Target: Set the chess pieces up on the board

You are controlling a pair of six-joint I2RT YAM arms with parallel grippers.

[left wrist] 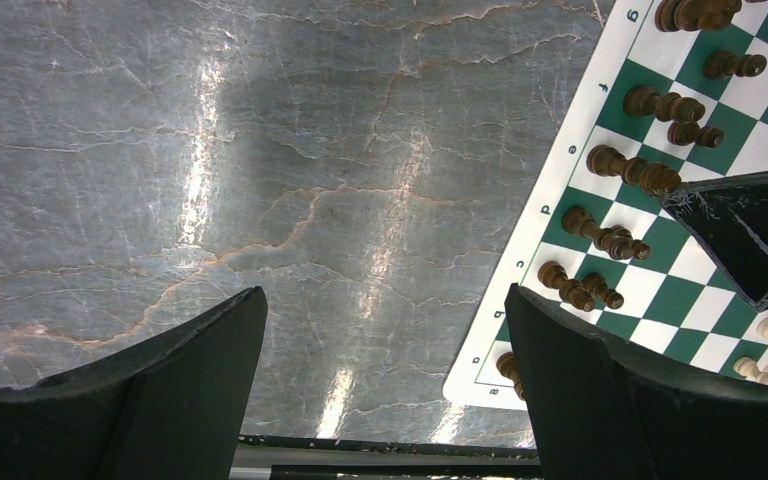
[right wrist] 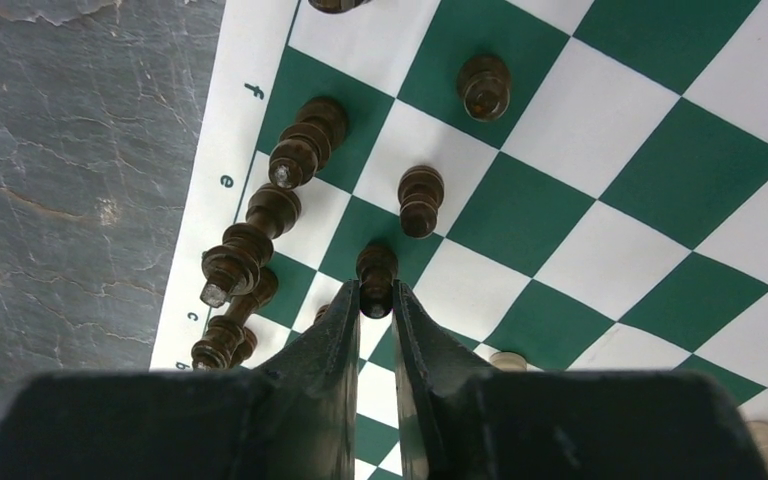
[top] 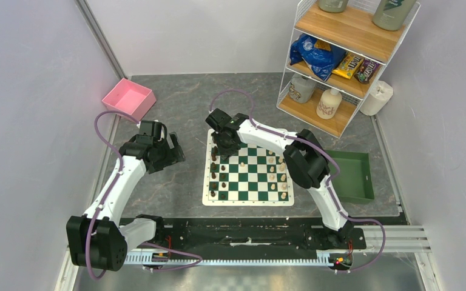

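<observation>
My right gripper (right wrist: 376, 302) pinches a dark pawn (right wrist: 377, 265), lower centre. My left gripper (left wrist: 385, 298) gapes wide over the table (left wrist: 260, 150).

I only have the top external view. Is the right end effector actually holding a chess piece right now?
Observer: Yes. On the right wrist view, the right end effector is shut on a small dark piece.
Operator: And the left one?
Observer: The left end effector is open and empty, over the table beside the board.
Operator: Which board edge?
Observer: The lettered edge; e and f are legible beside the dark back row.
</observation>
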